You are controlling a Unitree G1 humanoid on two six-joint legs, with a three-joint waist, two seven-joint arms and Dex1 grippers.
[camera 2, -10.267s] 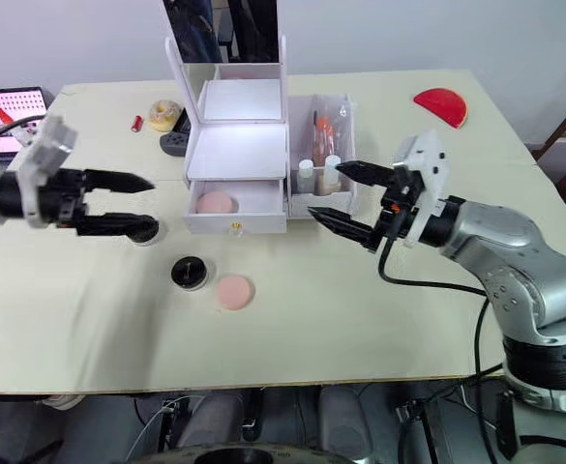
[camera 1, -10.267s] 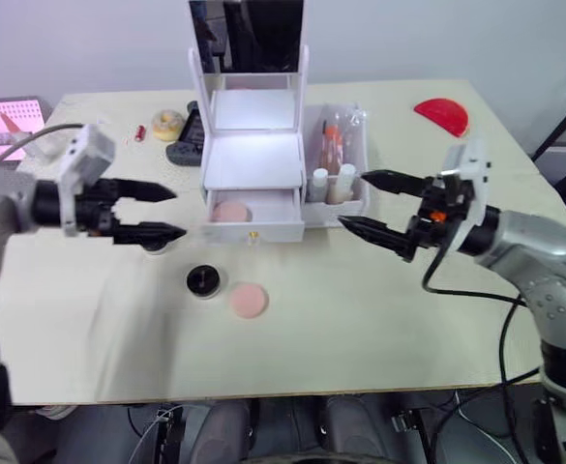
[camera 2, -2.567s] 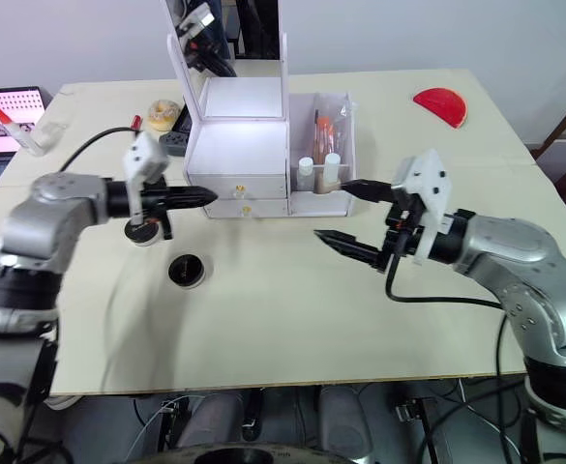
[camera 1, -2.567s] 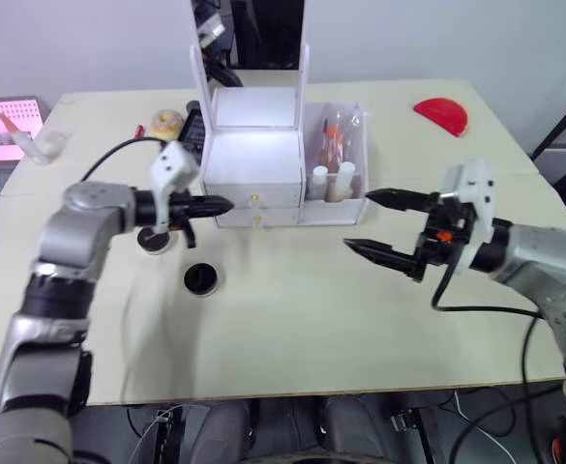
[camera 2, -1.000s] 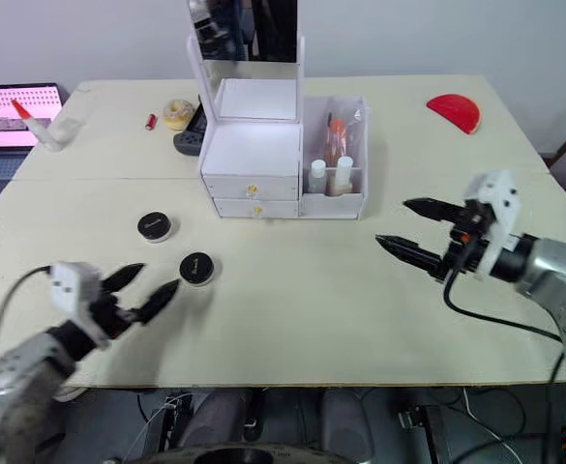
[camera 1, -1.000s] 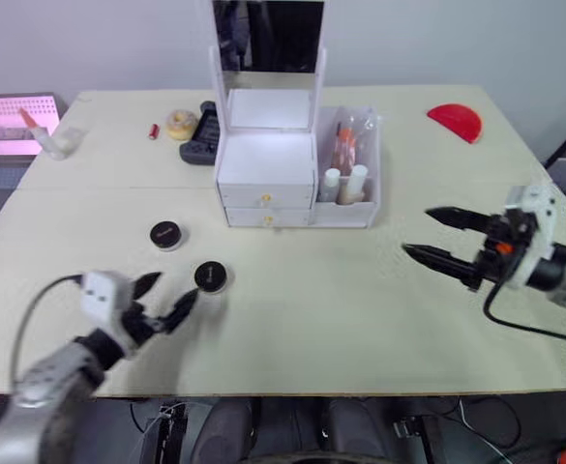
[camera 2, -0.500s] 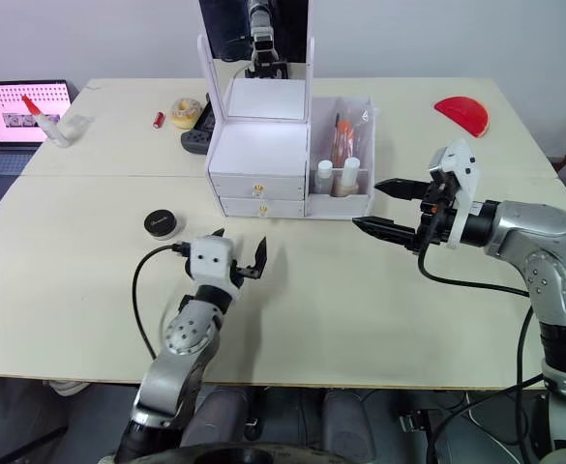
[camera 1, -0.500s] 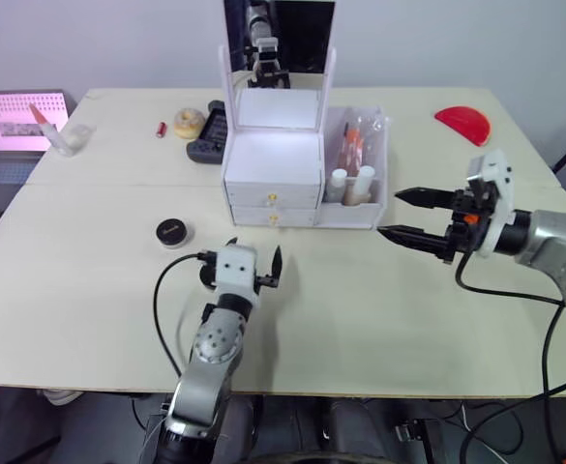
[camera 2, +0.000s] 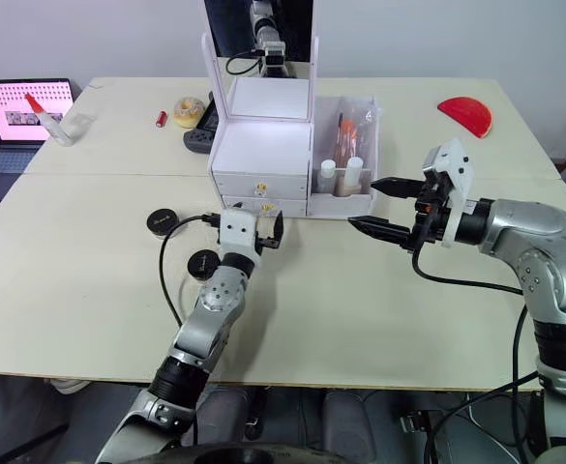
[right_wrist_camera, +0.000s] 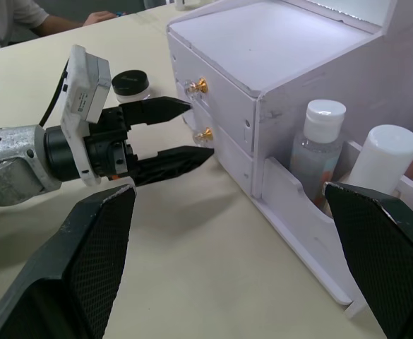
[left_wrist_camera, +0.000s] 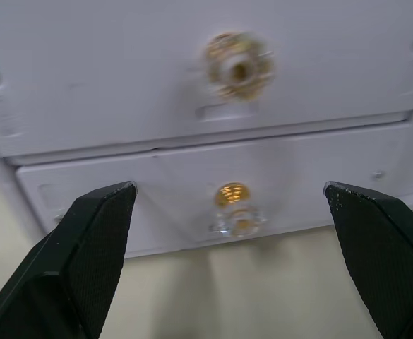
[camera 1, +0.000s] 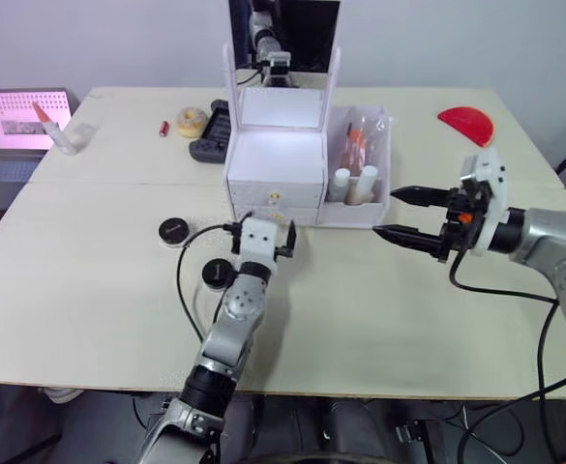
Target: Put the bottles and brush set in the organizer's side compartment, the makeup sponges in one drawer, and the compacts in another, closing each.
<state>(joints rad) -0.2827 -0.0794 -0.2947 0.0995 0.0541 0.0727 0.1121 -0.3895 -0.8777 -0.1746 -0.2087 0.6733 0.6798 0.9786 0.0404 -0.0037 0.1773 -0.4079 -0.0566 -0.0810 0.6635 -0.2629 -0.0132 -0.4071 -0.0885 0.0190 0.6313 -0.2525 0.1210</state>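
While both drawers sit flush, the scene reads so:

Organizer [camera 1: 273, 155]: white, upright at the middle of the worktop [camera 1: 99, 290], its front facing the robot; a mirror stands along its back edge.
Drawers: two, stacked, each with a small gold knob; the upper knob [left_wrist_camera: 238, 58] and lower knob [left_wrist_camera: 236, 209] sit one above the other.
Side compartment [camera 1: 360, 169]: open-topped bin on the organizer's right side, its long axis running front to back; it holds two white-capped bottles [right_wrist_camera: 318, 152] upright at the front and a clear packet with orange-red contents behind them.
Compacts: two round black ones lying flat on the worktop left of the organizer, one [camera 1: 173, 230] farther left, one [camera 1: 216, 274] nearer the robot, apart from each other.
Left gripper [camera 1: 263, 235]: fingers spread apart, pointing at the drawer fronts, the lower knob between them and untouched.
Right gripper [camera 1: 395, 215]: fingers apart and holding nothing, pointing left toward the organizer's right front corner, just clear of it.
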